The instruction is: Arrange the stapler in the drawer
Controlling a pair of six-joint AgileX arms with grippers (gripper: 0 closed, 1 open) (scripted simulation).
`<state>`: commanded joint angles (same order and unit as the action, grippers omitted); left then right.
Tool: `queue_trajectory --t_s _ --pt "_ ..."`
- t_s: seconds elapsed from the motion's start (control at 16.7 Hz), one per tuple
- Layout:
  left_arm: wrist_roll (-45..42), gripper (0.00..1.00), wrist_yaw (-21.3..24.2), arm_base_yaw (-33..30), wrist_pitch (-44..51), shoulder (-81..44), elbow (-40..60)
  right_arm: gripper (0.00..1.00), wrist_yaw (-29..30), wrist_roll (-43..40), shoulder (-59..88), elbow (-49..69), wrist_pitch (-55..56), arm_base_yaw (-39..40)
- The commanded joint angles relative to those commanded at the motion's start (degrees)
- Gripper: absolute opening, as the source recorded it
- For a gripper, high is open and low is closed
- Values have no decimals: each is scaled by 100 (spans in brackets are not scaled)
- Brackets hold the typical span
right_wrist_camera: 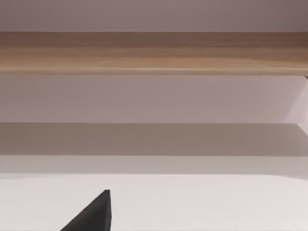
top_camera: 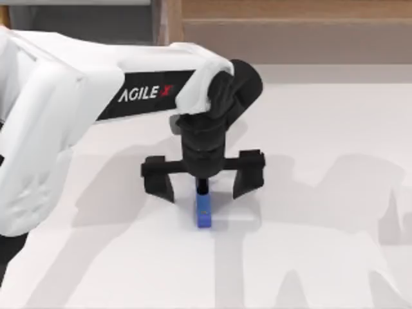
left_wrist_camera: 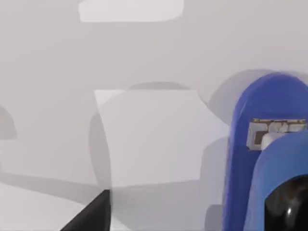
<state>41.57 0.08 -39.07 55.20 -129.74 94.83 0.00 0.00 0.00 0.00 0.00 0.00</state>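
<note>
**AgileX arm poised over stapler on table**

The left arm reaches across the white table (top_camera: 335,257) from the top view's left, its left gripper (top_camera: 203,187) hanging directly above the small blue stapler (top_camera: 204,211). The fingers (top_camera: 159,177) are spread wide, one on each side, gripping nothing. The stapler lies flat on the table near its middle, black end toward the gripper; the left wrist view shows its blue body (left_wrist_camera: 269,159) close up. A wooden shelf unit (top_camera: 290,32) runs along the far edge.
</note>
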Motion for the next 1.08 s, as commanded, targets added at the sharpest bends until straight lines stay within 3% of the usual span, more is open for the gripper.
queue_trajectory --t_s 0.78,1.08 --pt "0 2 0 0 0 0 0 100 0 0 0 0 0 0" --pt "0 0 0 0 0 0 0 100 0 0 0 0 0 0"
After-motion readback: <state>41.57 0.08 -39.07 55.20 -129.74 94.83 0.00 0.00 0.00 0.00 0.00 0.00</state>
